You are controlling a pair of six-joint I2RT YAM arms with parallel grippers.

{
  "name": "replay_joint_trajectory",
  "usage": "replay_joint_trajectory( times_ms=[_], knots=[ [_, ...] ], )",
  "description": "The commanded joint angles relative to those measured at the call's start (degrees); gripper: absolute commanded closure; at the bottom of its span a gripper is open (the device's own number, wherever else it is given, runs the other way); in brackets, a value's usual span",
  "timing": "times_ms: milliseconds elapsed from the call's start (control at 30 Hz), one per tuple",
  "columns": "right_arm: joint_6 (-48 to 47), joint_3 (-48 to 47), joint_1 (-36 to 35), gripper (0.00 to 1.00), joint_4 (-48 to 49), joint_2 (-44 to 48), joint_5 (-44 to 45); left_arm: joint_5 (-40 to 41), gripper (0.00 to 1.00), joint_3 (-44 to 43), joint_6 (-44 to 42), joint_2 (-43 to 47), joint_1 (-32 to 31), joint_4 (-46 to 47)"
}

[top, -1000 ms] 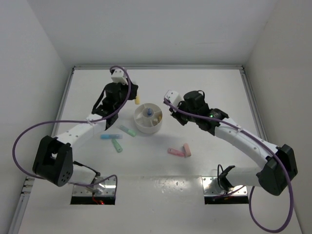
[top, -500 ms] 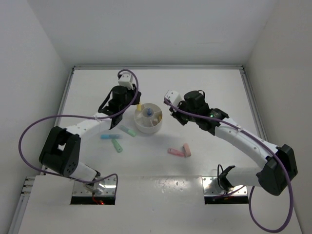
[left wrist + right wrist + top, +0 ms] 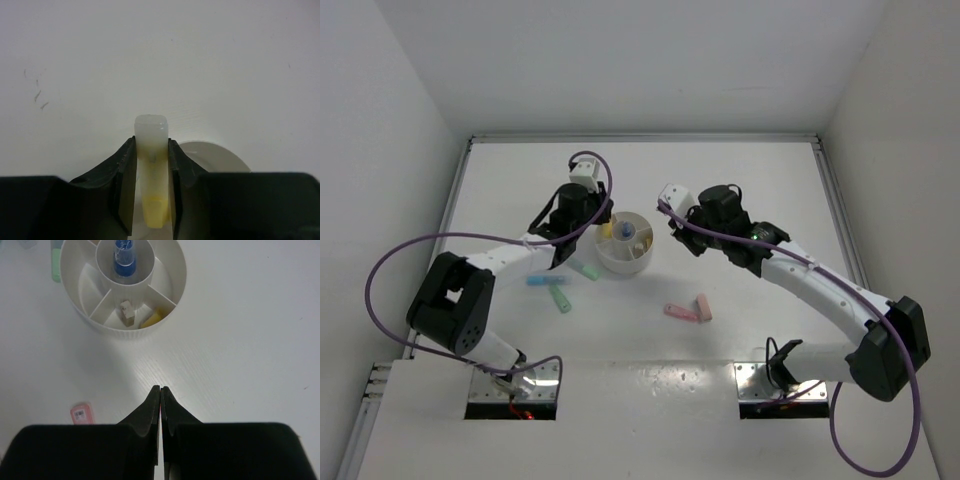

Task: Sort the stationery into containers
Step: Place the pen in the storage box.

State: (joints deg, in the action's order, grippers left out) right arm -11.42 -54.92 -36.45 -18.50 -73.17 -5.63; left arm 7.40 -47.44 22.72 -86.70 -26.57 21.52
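Top external, desk [image 3: 770, 180]: one flat white board, matte, with faint wood grain.
Dish [image 3: 620, 265]: one, round, shallow and white. It has a finely ribbed outer wall and thin dividers that cut wedges around a round centre cup. It sits just ahead of the left tool's tip and well ahead of the right tool.
Left tool [image 3: 151, 142]: two matte black fingers clamped on one yellow bar [image 3: 152, 165]. The bar is a squared stick whose milky, translucent end juts past the fingertips. The dish rim shows just ahead and to the right.
Right tool [image 3: 160, 388]: two tapered black fingers pressed together with nothing between them, over bare desk.
Loose bars on desk: five, short with rounded ends.
Behind the left tool: one mint green bar [image 3: 583, 269], another mint green bar [image 3: 560, 298], and one light blue bar [image 3: 539, 281].
Behind and left of the right tool's tip: one pink bar [image 3: 681, 312] and a second pink bar [image 3: 703, 307], close together.
Inside the dish: one blue-capped piece [image 3: 124, 255] upright in the centre cup, and one yellow piece [image 3: 152, 319] in a near wedge.
Smallest: one beige block [image 3: 128, 310], squarish, in the wedge beside the yellow piece.
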Motion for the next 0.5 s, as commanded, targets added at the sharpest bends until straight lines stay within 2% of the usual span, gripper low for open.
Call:
replay_joint_trajectory(
  times_ms=[0, 33, 67, 333, 367, 400, 433, 467],
  knots=[
    [-0.4, 0.1, 0.3, 1.00, 1.4, -0.2, -0.9, 0.9, 0.66, -0.4, 0.5, -0.4, -0.4, 2.9],
    [-0.4, 0.1, 0.3, 1.00, 1.4, 0.3, -0.9, 1.4, 0.58, -1.1, 1.0, -0.4, -0.4, 2.9],
    [-0.4, 0.1, 0.3, 1.00, 1.4, 0.3, -0.9, 1.4, 0.57, -1.1, 1.0, -0.4, -0.4, 2.9],
    [-0.4, 0.1, 0.3, 1.00, 1.4, 0.3, -0.9, 3.1, 0.54, -1.7, 1.6, 4.8, -0.4, 1.1],
    [-0.4, 0.1, 0.3, 1.00, 1.4, 0.3, -0.9, 4.1, 0.59, -1.0, 2.1, 5.7, -0.4, 1.1],
    [-0.4, 0.1, 0.3, 1.00, 1.4, 0.3, -0.9, 5.2, 0.93, -0.5, 2.8, 8.2, -0.4, 1.1],
    [-0.4, 0.1, 0.3, 1.00, 1.4, 0.8, -0.9, 6.7, 1.00, 0.1, 5.8, 9.9, -0.4, -0.6],
    [-0.4, 0.1, 0.3, 1.00, 1.4, 0.8, -0.9, 9.4, 1.00, 1.6, 8.4, 11.8, -0.4, -2.0]
  ],
)
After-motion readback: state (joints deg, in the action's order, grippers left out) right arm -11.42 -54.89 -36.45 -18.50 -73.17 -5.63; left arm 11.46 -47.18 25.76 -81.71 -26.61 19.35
